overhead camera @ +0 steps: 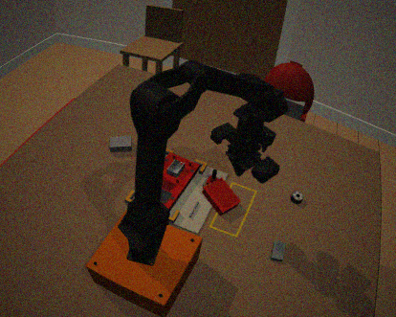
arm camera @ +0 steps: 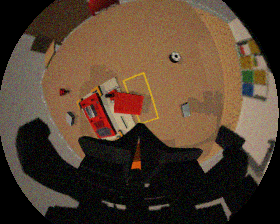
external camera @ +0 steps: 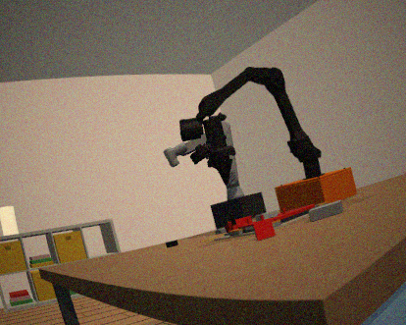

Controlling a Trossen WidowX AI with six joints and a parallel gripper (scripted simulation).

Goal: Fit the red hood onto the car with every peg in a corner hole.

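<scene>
The red hood (overhead camera: pixel 221 194) (external camera: pixel 264 229) (arm camera: pixel 128 102) lies tilted, partly on the white pad, across the left side of a yellow marked rectangle (overhead camera: pixel 247 213) (arm camera: pixel 150 95), apart from the fingers. The red chassis (overhead camera: pixel 184 176) (arm camera: pixel 98 117) sits in its jig to the hood's left, with the grey engine block (overhead camera: pixel 176 166) on it; the arm hides part of it. My gripper (overhead camera: pixel 251 166) (external camera: pixel 227 170) (arm camera: pixel 140 125) is shut and empty, high above the table, over the hood's far side.
A white pad (overhead camera: pixel 194 207) lies between the jig and the rectangle. Two grey blocks (overhead camera: pixel 121 143) (overhead camera: pixel 277 251) and a small black-and-white ring (overhead camera: pixel 297 196) (arm camera: pixel 175 57) lie loose on the table. The orange arm base (overhead camera: pixel 144 265) (external camera: pixel 315 189) stands in front of the jig. A red dome (overhead camera: pixel 293 80) is at the back.
</scene>
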